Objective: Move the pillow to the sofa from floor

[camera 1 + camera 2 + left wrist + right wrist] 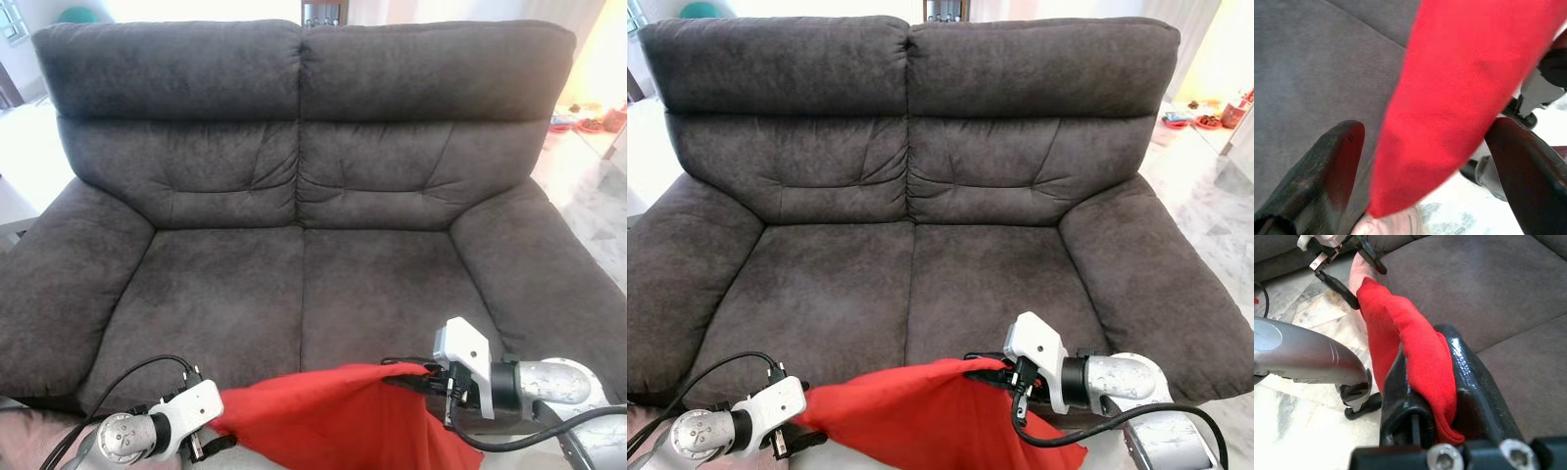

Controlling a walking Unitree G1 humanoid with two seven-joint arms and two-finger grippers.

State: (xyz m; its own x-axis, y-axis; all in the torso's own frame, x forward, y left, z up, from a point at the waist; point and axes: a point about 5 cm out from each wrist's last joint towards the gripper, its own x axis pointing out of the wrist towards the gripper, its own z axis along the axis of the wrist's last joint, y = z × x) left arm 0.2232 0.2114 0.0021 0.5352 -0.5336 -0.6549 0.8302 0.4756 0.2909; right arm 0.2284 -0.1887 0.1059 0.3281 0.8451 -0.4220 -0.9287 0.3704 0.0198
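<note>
A red pillow hangs in front of the dark grey sofa, just below the front edge of its seat. My right gripper is shut on the pillow's upper right corner; in the right wrist view the red cloth is pinched between the two black fingers. My left gripper sits at the pillow's left corner. In the left wrist view its fingers stand wide apart, with the red edge between them and a gap on one side. The pillow's lower part is cut off by the frame.
The sofa has two seat cushions, a high back and padded armrests on both sides. Pale marble floor runs to the right, with small red items far back. A pinkish cloth lies by the sofa's front left.
</note>
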